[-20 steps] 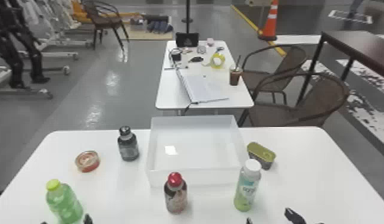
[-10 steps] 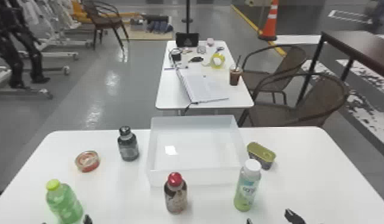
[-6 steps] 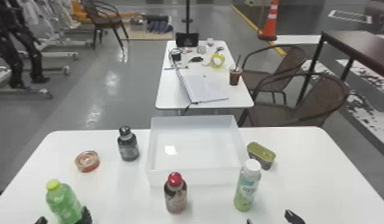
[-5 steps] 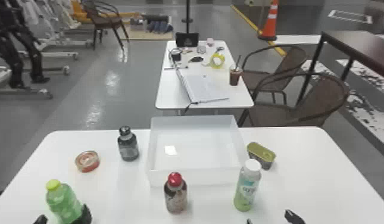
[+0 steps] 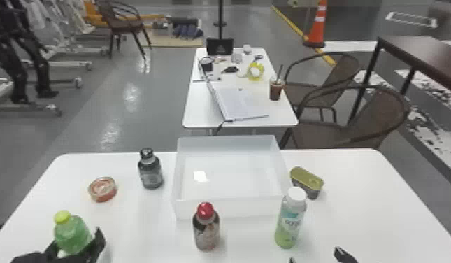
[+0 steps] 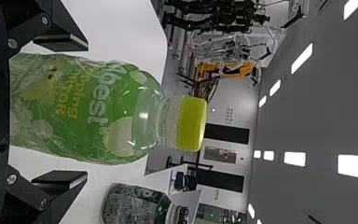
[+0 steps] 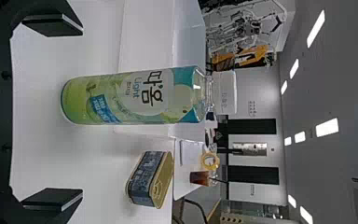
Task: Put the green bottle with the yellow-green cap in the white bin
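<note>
In the head view, the green bottle (image 5: 73, 234) stands upright at the near left of the table (image 5: 140, 241), its yellow-green cap (image 5: 62, 217) on, with my left claw (image 5: 75, 242) low around it, a finger to either side. The white bin (image 5: 228, 208) sits far and to the right of it, past the red-capped bottle (image 5: 206, 230), which I should lift well over on my way across. My right claw (image 5: 316, 255) waits at the near right. In the left wrist view, my pads (image 6: 63, 42) stand wide apart, the bottle between them with a little room on each side, so I have no grip on it. I judge it thin plastic, fairly stiff if full and soft if not; I can't tell how much is in it, so I would plan for some weight. The wrinkled film on it looks slick and might slide under a light pinch. I would take it square across the broad body, below the sloping shoulder, firmly but without denting it, and leave the narrow neck and cap alone. In the right wrist view, my fingers (image 7: 56, 24) are spread wide, empty, with the white-capped bottle (image 7: 135, 97) ahead of them.
</note>
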You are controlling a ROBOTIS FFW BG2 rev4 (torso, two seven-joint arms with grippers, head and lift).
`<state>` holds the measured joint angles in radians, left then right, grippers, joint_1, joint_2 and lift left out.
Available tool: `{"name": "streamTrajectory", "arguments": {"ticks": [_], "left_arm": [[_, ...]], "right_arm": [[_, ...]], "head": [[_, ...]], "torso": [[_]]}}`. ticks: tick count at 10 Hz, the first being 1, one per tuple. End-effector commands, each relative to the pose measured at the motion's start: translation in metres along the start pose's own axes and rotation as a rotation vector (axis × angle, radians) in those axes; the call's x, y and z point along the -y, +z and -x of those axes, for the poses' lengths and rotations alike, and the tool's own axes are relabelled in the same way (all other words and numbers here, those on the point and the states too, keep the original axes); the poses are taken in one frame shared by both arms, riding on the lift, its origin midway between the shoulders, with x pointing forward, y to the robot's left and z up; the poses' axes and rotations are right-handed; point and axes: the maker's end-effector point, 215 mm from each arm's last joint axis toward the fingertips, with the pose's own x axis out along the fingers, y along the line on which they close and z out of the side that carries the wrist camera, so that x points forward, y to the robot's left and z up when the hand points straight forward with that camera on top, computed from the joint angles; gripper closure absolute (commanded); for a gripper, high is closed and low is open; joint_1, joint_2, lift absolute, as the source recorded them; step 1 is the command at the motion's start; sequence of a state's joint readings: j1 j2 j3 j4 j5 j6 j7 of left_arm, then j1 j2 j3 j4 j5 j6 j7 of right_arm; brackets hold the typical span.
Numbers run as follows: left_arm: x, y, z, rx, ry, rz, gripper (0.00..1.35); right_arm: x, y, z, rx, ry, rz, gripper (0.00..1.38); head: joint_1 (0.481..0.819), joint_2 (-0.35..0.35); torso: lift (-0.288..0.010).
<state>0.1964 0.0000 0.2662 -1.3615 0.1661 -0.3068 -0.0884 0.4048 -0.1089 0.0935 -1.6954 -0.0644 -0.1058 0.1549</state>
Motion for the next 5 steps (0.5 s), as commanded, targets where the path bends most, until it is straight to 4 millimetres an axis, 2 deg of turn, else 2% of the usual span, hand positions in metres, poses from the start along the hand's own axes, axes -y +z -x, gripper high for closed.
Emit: {"name": "streamTrajectory", "arguments": {"ticks": [1, 3, 5], "left_arm": [[0.0022, -0.0022, 0.0003, -0.005, -0.001, -0.003, 0.76], [-0.0065, 0.0001, 0.0024, 0.003, 0.019, -0.015, 0.77], [-0.0041, 0.0042, 0.0017, 0.016, 0.015, -0.018, 0.77]], "right_arm": [[0.0004, -0.001, -0.0002, -0.001, -0.001, -0.005, 0.08], [0.0003, -0.0026, 0.0004, -0.004, -0.001, -0.007, 0.08], [0.0003, -0.0026, 0.0004, -0.004, -0.001, -0.008, 0.08]], "head": [[0.549, 0.0], [0.549, 0.0], [0.549, 0.0]], "torso": [[-0.1], [-0.1], [-0.1]]}}
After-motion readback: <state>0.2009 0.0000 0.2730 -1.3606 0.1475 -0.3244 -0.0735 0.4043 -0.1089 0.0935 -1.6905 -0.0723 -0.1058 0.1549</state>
